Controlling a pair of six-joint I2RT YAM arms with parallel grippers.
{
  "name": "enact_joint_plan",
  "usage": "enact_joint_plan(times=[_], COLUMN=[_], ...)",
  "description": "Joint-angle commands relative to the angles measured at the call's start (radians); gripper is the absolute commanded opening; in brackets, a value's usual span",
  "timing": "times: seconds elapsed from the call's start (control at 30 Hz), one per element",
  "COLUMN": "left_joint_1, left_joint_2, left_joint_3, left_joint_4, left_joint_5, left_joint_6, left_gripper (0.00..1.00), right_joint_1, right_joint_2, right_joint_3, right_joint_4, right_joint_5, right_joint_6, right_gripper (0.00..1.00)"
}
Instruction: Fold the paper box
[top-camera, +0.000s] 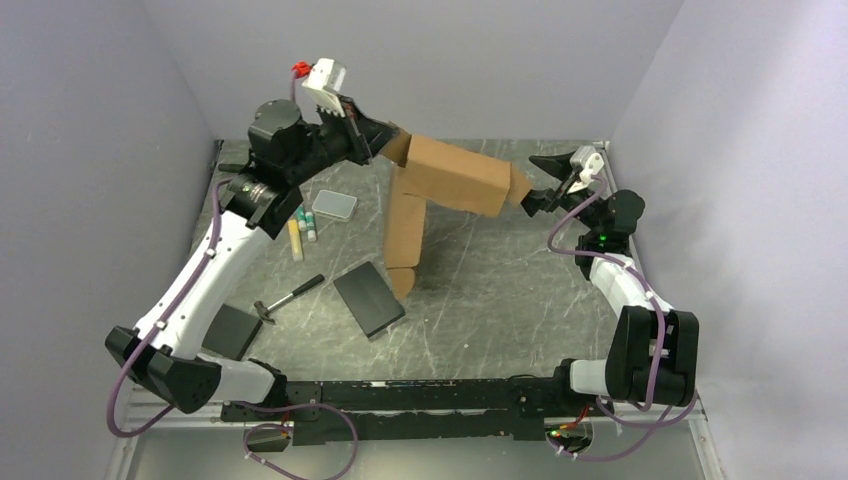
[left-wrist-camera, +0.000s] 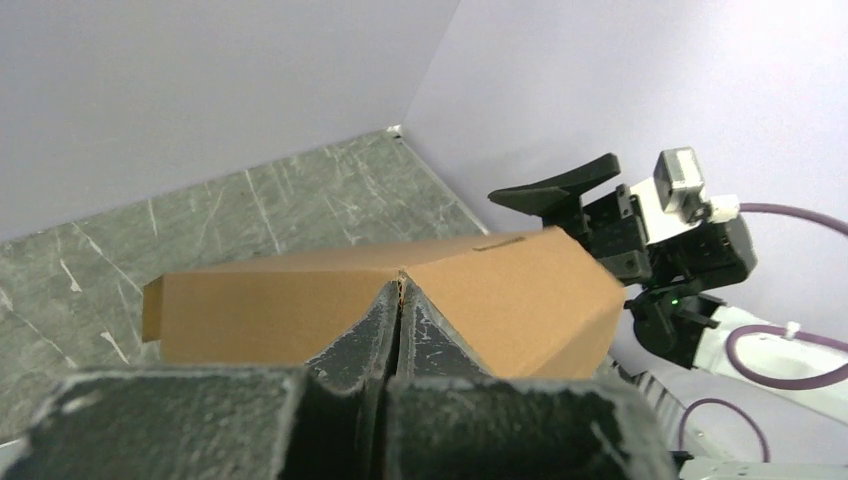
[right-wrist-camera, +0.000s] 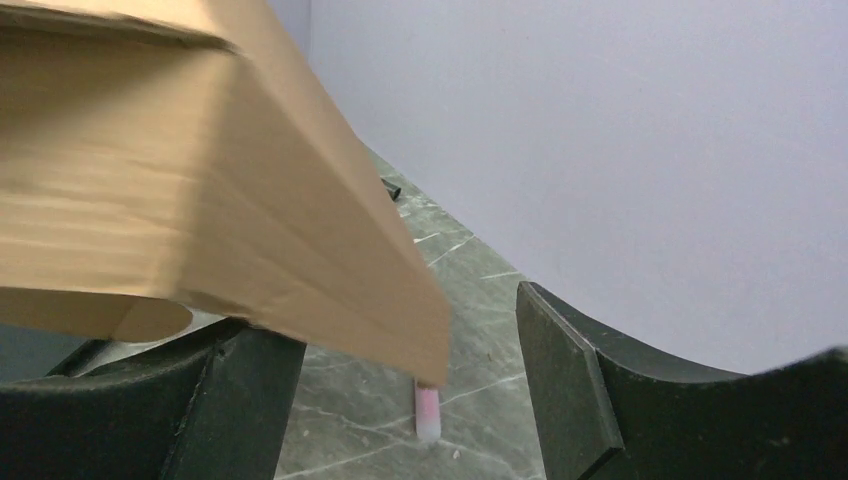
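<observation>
Left claw (left-wrist-camera: 401, 292) pinching one paper box (top-camera: 455, 175), right claw (top-camera: 547, 182) agape, two slabs (top-camera: 369, 298)

Grey tbl (top-camera: 500, 300) w/ hammer (top-camera: 291, 296), blk slabs (top-camera: 368, 298) (two).

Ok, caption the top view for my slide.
Left end effector pinches the raised paper box; open right end effector at its other end.

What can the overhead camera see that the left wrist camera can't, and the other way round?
Only overhead: the hammer, a black slab and the paper box with its lower part hanging down toward the table. Only left wrist: a close look at the left hand pinched shut on the box's edge. Both: the box and the open right hand at its far end.
</observation>
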Motion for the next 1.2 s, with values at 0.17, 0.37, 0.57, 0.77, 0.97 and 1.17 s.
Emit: enact_joint_plan(times=[0.17,0.37,0.57,0.77,0.97,1.17], left_joint_1=[0.049,0.069,0.09,0.096,0.096,0.096], left_joint_2=[-0.074,-0.077,-0.087,-0.126,-0.109,-0.052], left_joint_3=[-0.029,-0.051,-0.082,-0.144,-0.295,-0.468], left_joint_4=[0.114,0.14,0.156,0.162,0.29,0.484], left_joint_5=[0.113,0.149,0.201,0.254,0.373,0.452], left_joint_6=[-0.176,-0.22,-0.249,-0.236,-0.303,-0.39], left_gripper=[0.0,0.0,0.0,0.0,0.01,0.08], right_joint_1=[-0.002,-0.002,-0.003,0.004,0.005,0.074], right_joint_2=[-0.023,-0.095,-0.239,-0.261,-0.188,-0.134], right_joint_3=[0.019,0.048,0.29,0.767,1.058,1.055], right_joint_4=[0.117,0.079,-0.613,-1.71,-2.128,-2.19], right_joint_5=[-0.026,-0.096,-0.201,0.024,0.281,0.502], right_joint_6=[0.114,0.14,-0.204,-0.756,-0.91,-0.955], right_gripper=[0.66,0.24,0.0,0.0,0.0,0.0])
